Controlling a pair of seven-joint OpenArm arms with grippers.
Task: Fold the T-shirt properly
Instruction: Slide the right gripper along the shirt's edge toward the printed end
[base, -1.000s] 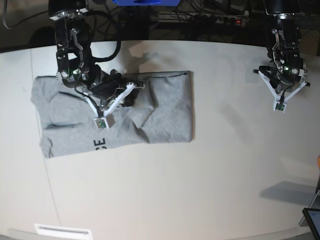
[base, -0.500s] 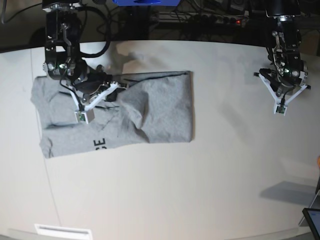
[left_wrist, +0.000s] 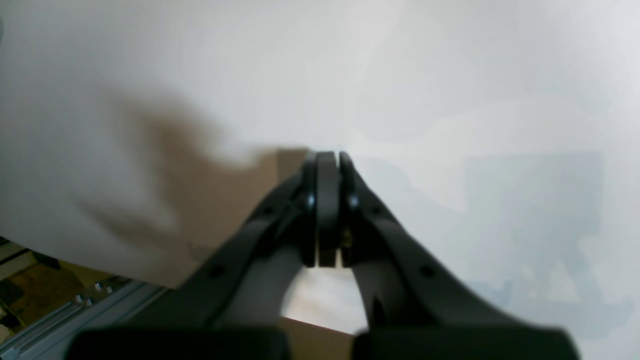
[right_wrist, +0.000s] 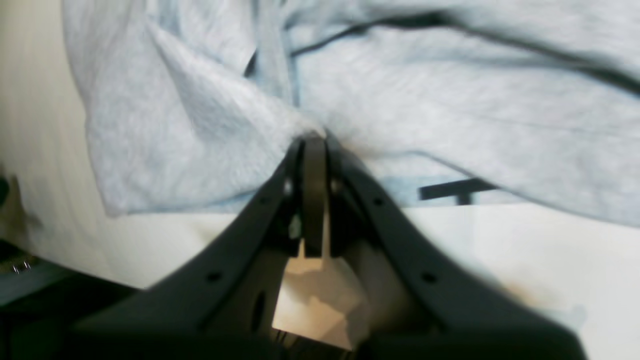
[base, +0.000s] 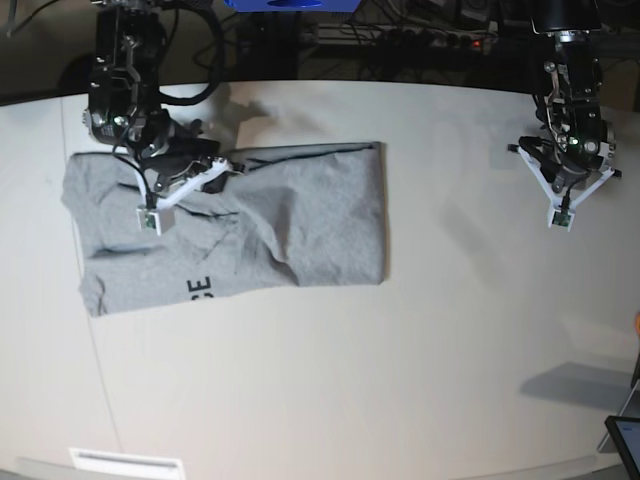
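**Grey shirt pinched at its upper left, far arm idle**

The soft heather-grey cotton T-shirt (base: 235, 225) lies rumpled and partly folded on the left half of the smooth white bench (base: 400, 350), black lettering peeking at its near edge. The right gripper (right_wrist: 314, 140), angled low, is clamped on a fabric ridge. The left gripper (left_wrist: 327, 160) hangs closed and empty over bare bench, well apart.
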